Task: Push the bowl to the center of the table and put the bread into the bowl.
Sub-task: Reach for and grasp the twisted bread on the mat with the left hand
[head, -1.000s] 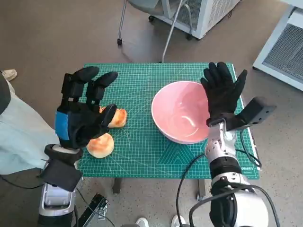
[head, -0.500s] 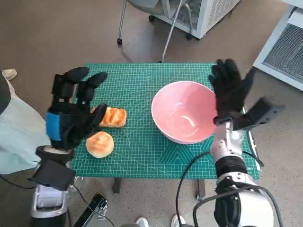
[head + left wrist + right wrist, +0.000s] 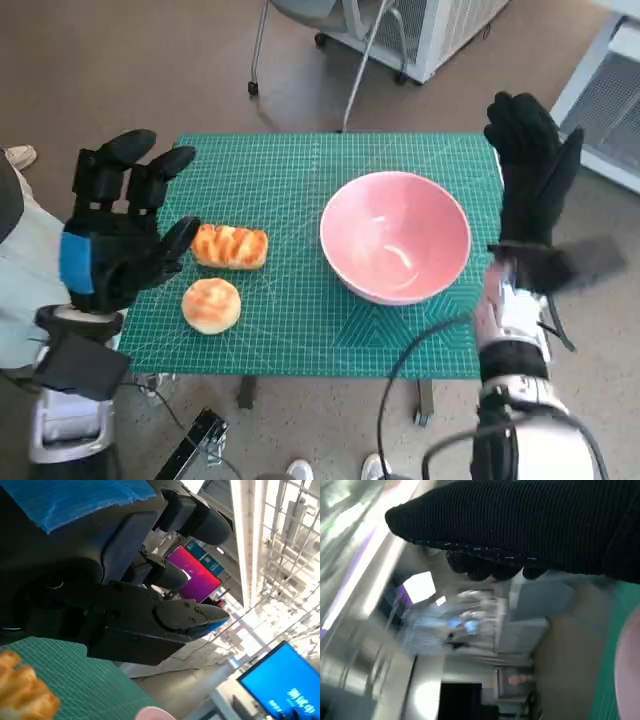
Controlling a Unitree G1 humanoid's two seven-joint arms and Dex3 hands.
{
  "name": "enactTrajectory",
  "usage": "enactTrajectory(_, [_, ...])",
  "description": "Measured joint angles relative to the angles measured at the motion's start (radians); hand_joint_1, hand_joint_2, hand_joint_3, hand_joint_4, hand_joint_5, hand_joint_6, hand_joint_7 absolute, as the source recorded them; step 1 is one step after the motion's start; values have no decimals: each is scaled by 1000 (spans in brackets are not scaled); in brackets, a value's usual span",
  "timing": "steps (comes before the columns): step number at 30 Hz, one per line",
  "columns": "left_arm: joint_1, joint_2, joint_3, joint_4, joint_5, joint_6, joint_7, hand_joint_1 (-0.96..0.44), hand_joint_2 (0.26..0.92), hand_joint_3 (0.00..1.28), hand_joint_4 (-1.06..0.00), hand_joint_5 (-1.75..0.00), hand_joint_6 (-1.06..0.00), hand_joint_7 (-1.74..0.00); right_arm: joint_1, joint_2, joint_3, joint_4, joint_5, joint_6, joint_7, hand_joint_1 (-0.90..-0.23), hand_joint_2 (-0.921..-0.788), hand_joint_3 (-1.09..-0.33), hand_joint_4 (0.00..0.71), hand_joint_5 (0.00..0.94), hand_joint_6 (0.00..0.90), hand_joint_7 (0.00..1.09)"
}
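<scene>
A pink bowl (image 3: 395, 236) sits empty right of the middle of the green mat (image 3: 300, 170). Two pieces of bread lie on the mat's left part: a long glazed loaf (image 3: 230, 245) and, nearer me, a round bun (image 3: 211, 305). My left hand (image 3: 112, 235) hovers raised at the mat's left edge, fingers spread, holding nothing. My right hand (image 3: 531, 175) is raised beyond the bowl's right side, off the mat's right edge, fingers straight and empty. The left wrist view catches the loaf (image 3: 22, 690) and a sliver of the bowl's rim (image 3: 152, 713) under the fingers (image 3: 170, 615).
The table is small, and the mat covers its top. A chair's wheeled legs (image 3: 255, 60) and a white cabinet (image 3: 430, 30) stand behind it. A white unit (image 3: 605, 100) is at the far right. A person's pale clothing (image 3: 30, 280) is close on the left.
Both hands have moved outward: the left off the bread toward the mat's left edge, the right away from the bowl's rim past the right edge. Bowl and bread stay put.
</scene>
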Motion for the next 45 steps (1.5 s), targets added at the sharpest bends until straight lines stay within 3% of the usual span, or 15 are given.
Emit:
enactTrajectory(10, [-35, 77, -10, 40, 20, 0, -57, -133, 881, 191, -39, -866, -104, -897, 97, -27, 85, -174, -16, -80, 52, -516, -921, -773, 338, 19, 18, 797])
enactTrajectory(22, [-72, 174, -60, 74, 72, 12, -150, -125, 892, 74, -97, -606, -137, -760, 219, 6, 153, -391, 81, 1, 133, -586, -921, -721, 365, 31, 62, 828])
enactTrajectory(29, [-98, 199, -100, 73, 107, 51, -197, -106, 894, 32, -144, -469, -169, -651, 226, 14, 168, -416, 113, 37, 171, -588, -921, -703, 357, 25, 65, 827])
enactTrajectory(41, [-106, 217, -112, 73, 117, 66, -228, -109, 898, 15, -184, -379, -193, -597, 226, 8, 161, -402, 117, 40, 188, -577, -921, -702, 349, 19, 64, 822])
enactTrajectory(45, [-129, 229, -141, 85, 159, 86, -237, -108, 884, 5, -227, -189, -258, -406, 226, 10, 160, -399, 117, 39, 188, -577, -921, -700, 350, 19, 65, 821])
